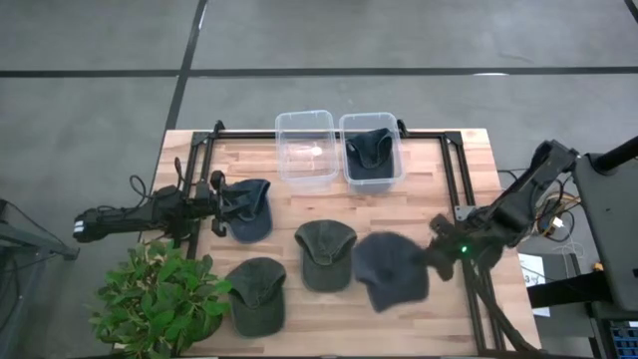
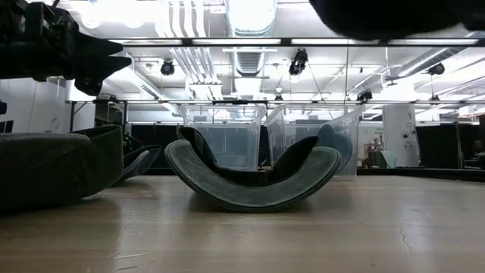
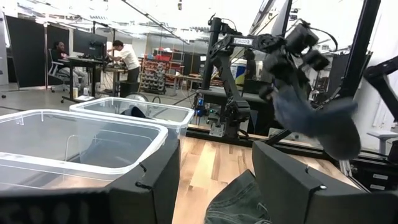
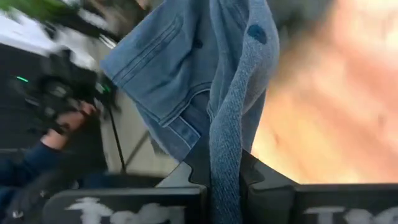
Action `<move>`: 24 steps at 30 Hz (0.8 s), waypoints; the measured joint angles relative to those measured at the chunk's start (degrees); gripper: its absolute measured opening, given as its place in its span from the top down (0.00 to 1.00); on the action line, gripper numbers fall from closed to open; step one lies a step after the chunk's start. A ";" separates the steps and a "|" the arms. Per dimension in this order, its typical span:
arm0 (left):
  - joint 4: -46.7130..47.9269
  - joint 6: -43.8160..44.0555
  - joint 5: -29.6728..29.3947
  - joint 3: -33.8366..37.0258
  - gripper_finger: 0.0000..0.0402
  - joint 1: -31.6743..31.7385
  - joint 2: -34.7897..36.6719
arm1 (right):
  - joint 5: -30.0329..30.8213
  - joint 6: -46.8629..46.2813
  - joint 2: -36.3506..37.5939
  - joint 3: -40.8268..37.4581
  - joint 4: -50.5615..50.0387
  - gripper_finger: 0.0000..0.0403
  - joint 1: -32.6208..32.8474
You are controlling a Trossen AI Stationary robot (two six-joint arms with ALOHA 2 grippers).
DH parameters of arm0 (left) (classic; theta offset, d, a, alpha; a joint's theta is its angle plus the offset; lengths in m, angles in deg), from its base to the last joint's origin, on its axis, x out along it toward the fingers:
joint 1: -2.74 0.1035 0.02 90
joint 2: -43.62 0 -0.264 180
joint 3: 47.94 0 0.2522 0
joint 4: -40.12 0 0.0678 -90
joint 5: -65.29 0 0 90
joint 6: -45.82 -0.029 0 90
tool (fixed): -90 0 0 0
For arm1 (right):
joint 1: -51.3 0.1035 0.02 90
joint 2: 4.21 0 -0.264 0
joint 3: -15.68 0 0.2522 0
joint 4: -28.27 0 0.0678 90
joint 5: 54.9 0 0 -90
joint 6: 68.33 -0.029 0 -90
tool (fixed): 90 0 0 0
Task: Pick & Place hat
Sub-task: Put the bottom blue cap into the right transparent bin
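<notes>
Several caps lie on the wooden table. My right gripper [image 1: 439, 255] is at the table's right side, shut on a blue-grey denim cap [image 1: 391, 269], which the left wrist view shows hanging in the air [image 3: 317, 118]. My left gripper [image 1: 213, 205] is open at the left side, its fingers well above a blue cap [image 1: 247, 209] that lies on the table [image 3: 239, 202]. Two green caps [image 1: 325, 255] [image 1: 257, 295] rest on the near half. Of two clear bins at the far edge, one [image 1: 305, 148] is empty and the other [image 1: 371, 152] holds a dark cap. My right gripper pinches an edge of the denim cap [image 4: 224, 180] between its two fingers; whether that edge is the brim or the rim of the crown I cannot tell. The cap is lifted clear of the table and hangs below the fingers, with its crown button [image 4: 255, 31] in view.
A potted plant [image 1: 159, 294] stands at the table's near left corner, close to the left arm. A black frame [image 1: 461, 179] runs along the table's edges. People work at desks in the room beyond [image 3: 124, 56]. Bare wood shows between the bins and the caps.
</notes>
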 joint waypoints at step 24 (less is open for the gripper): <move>0.04 0.00 0.02 0.00 0.52 -0.02 0.00 | 8.92 74.97 11.57 1.44 36.99 0.97 -0.02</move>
